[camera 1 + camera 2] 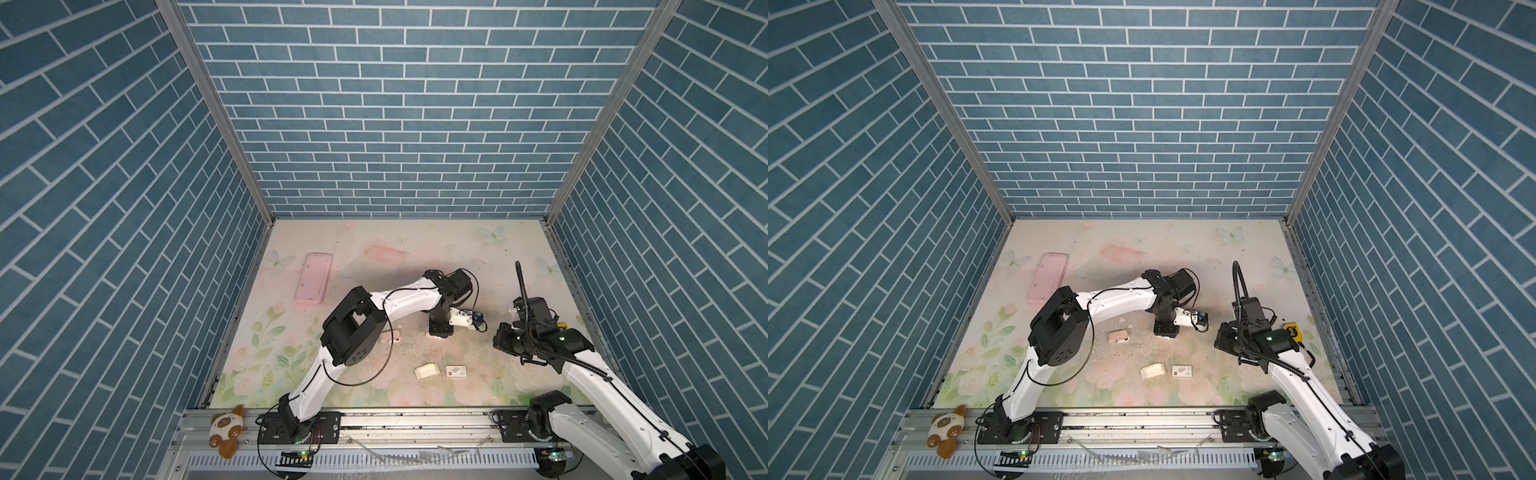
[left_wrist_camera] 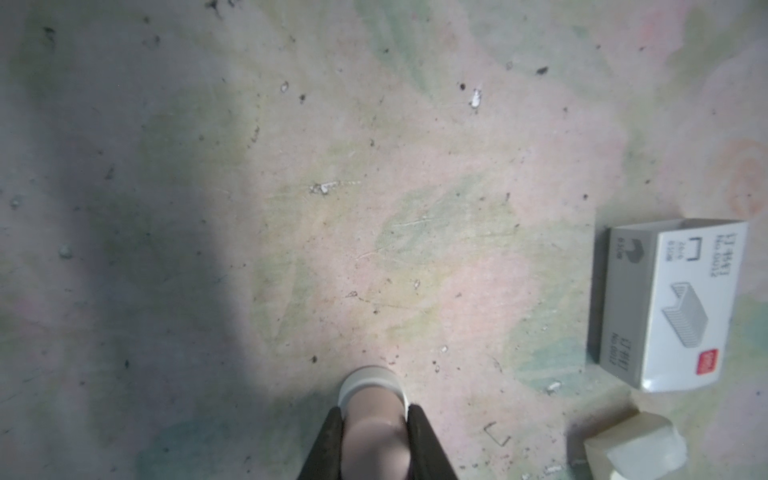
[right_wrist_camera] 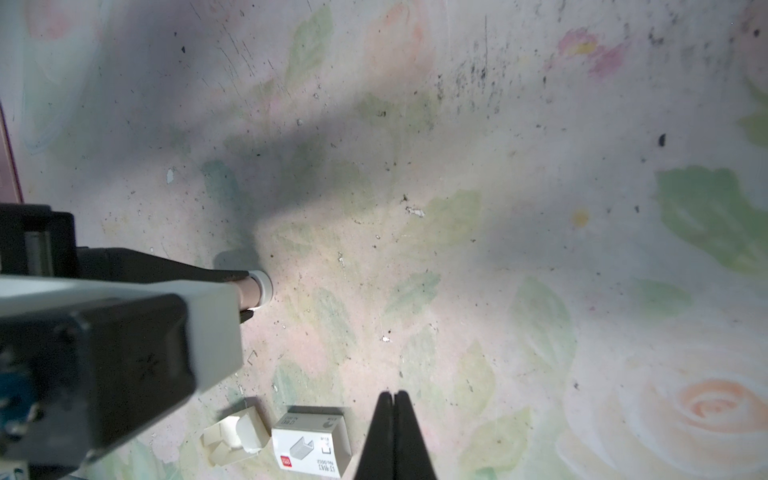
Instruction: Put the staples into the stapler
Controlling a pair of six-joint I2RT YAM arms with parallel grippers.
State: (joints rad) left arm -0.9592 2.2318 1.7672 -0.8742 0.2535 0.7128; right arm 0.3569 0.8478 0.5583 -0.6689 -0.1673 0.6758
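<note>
white arms (image 1: 411, 293), black joints (image 1: 353, 328) and cables (image 1: 519, 282); left claw (image 2: 374, 409) and right claw (image 3: 392, 392) black-fingered.

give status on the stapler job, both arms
Left gripper shut on a pink white-tipped piece. Right gripper shut, empty. Sleeve and tray lie on the mat; no staple strip in view. Nothing blocks them.

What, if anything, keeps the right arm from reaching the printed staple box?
Probably nothing. The right fingers are shut and empty, close to the staple box, with only bare table between them. They would have to open first.
</note>
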